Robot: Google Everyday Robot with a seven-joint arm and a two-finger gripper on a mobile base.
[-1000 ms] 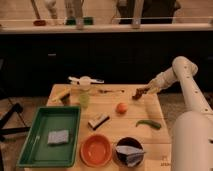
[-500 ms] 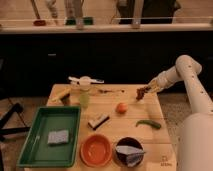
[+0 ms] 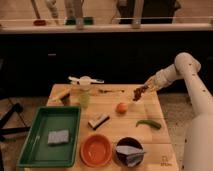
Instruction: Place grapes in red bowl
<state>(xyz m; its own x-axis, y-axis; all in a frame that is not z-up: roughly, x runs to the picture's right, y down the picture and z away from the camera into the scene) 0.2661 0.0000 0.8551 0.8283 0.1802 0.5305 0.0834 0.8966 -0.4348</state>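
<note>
A: What has moved?
B: Little. The arm's (image 3: 186, 64) elbow has drawn right and up; the grapes (image 3: 139, 92) hang almost where they were.
A: The fingers?
B: Clenched on the grapes. The gripper (image 3: 145, 87) hangs over the table's (image 3: 150, 137) far right.
A: Next?
B: I'd clear the orange (image 3: 121, 107), lower into the red bowl (image 3: 96, 150) at the near edge, then release.

Two bowls at lower centre: one red bowl (image 3: 96, 150), one dark bowl (image 3: 124, 141). One green tray (image 3: 54, 119), one orange fruit (image 3: 121, 107), one green pepper (image 3: 149, 123), one bunch of grapes (image 3: 139, 93) gripped by one pincer (image 3: 144, 88), middle right.
</note>
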